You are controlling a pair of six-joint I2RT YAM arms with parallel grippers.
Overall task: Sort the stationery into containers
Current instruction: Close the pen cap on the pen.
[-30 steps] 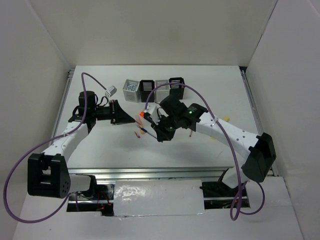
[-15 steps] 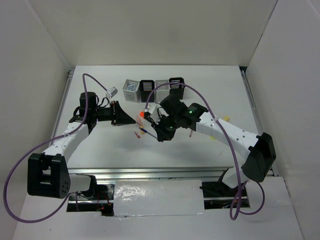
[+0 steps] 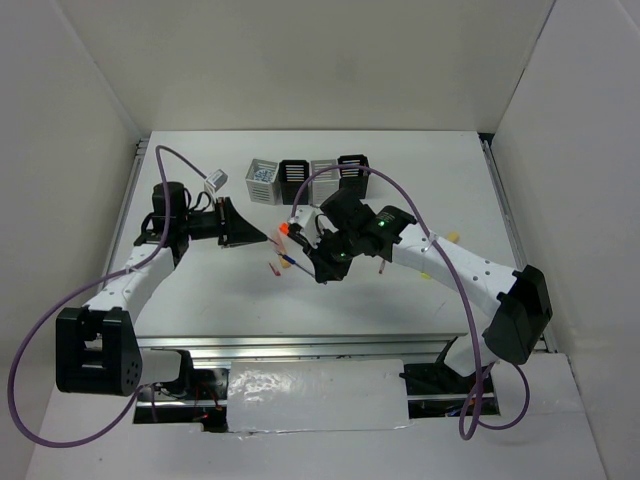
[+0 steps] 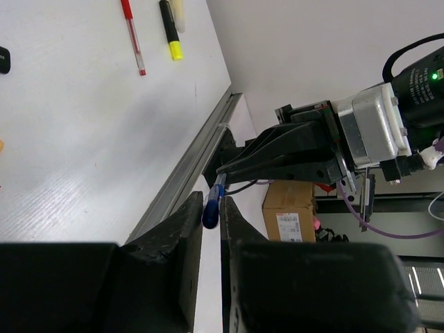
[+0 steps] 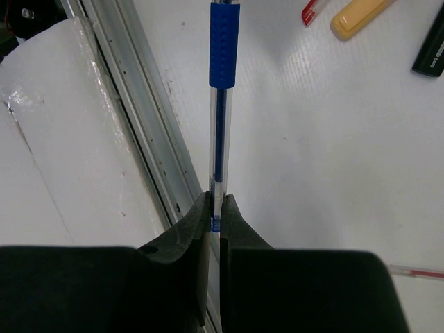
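Note:
My right gripper (image 5: 216, 198) (image 3: 316, 266) is shut on the back end of the thin blue pen (image 5: 223, 48) (image 3: 289, 263), which it holds above the table pointing left. My left gripper (image 4: 211, 201) (image 3: 265, 238) faces it, shut on the pen's other end. The pen's blue end (image 4: 212, 210) shows between its tips. The containers (image 3: 305, 180) stand in a row at the back. An orange-black highlighter (image 3: 284, 229) and a tiny red piece (image 3: 272, 270) lie by the pen's tip. A thin red pen (image 4: 132, 35) and a yellow-black highlighter (image 4: 170, 28) lie farther right.
A peach-orange marker (image 5: 361, 15) and a black highlighter body (image 5: 430, 52) lie on the table beyond the pen. The metal rail (image 5: 139, 118) of the table's near edge runs close below the right gripper. My left arm's small grey camera is left of the containers.
My left gripper has barely moved. The right gripper and the blue pen have barely moved.

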